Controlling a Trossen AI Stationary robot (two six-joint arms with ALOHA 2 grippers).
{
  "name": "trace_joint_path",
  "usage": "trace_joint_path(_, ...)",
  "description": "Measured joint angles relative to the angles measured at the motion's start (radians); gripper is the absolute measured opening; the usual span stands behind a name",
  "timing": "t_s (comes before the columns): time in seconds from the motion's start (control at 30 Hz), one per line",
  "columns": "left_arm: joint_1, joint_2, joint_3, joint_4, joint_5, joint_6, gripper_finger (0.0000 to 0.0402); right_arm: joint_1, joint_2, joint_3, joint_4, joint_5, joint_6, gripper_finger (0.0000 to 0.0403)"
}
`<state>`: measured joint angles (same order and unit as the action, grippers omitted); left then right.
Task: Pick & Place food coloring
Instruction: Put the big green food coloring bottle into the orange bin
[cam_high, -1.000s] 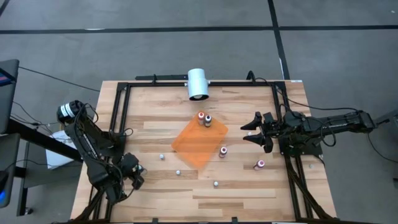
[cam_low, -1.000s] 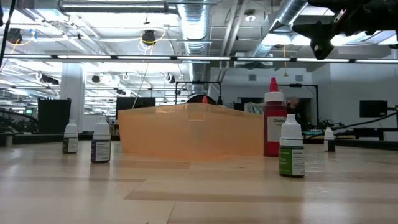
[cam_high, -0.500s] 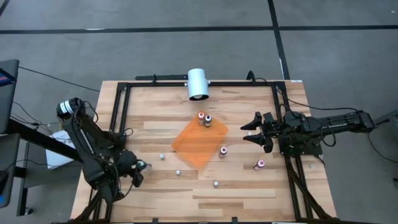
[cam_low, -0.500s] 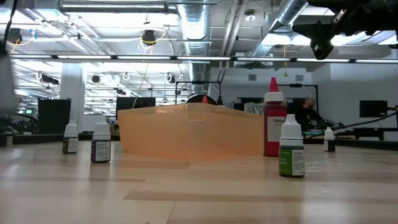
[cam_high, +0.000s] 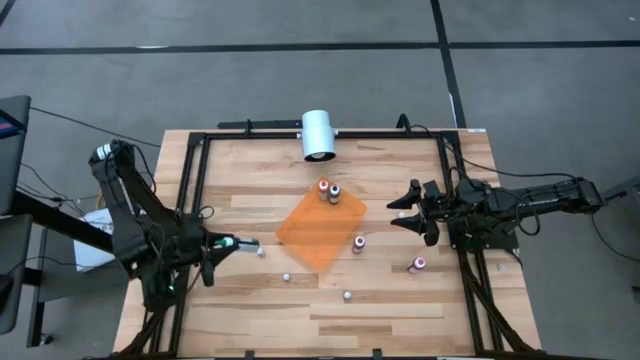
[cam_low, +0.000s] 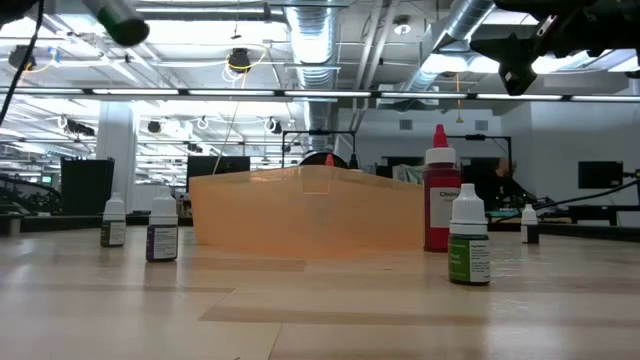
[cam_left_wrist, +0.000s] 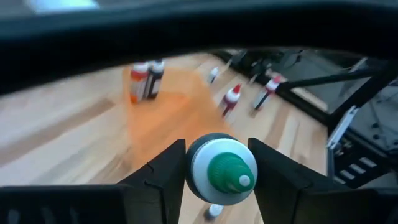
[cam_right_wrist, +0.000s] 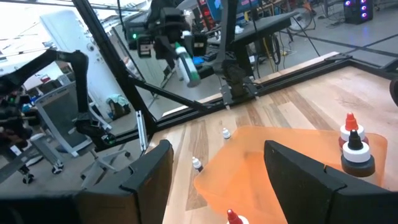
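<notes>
My left gripper (cam_high: 224, 243) is raised over the table's left side, shut on a small food coloring bottle with a green top (cam_left_wrist: 222, 169). The orange sheet (cam_high: 320, 228) lies at the table's middle. Two bottles (cam_high: 328, 190) stand at its far corner and a red-topped one (cam_high: 358, 243) at its right edge. A pink-topped bottle (cam_high: 418, 264) stands on the wood to the right. Other tiny bottles (cam_high: 286, 277) stand near the sheet's left and near sides. My right gripper (cam_high: 408, 212) waits open at the table's right side, above the wood. My left gripper pinches the green-topped bottle by its pale body just below the cap (cam_left_wrist: 198, 174), one finger (cam_left_wrist: 163, 177) on either side. The fingers reach out nearly level from the table's left. The bottle is lifted clear of the table, its green cap turned toward the wrist camera.
A white cylinder (cam_high: 318, 135) lies at the table's far edge. A black frame (cam_high: 190, 180) runs round the table's left, far and right sides. Bare wood lies along the near edge. The room beyond shows benches and equipment.
My left gripper has risen and swung toward the table's far edge and a little rightward, tipping from pointing steeply down to nearly level. The green-topped bottle has gone up with it, held throughout and clear of the table.
</notes>
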<state>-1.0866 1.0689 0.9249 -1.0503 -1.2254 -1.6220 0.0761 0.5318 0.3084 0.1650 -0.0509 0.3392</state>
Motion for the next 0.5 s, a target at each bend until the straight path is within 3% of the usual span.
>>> trace_joint_path(0.23,0.000,-0.065,0.000,0.084,-0.044,0.164,0.0146,0.000,0.000,0.000,0.000,0.000,-0.010,0.0240)
trace_joint_path(0.5,0.000,-0.073,0.000,0.105,-0.047,0.189,0.0146,0.000,0.000,0.000,0.000,0.000,-0.010,0.0240)
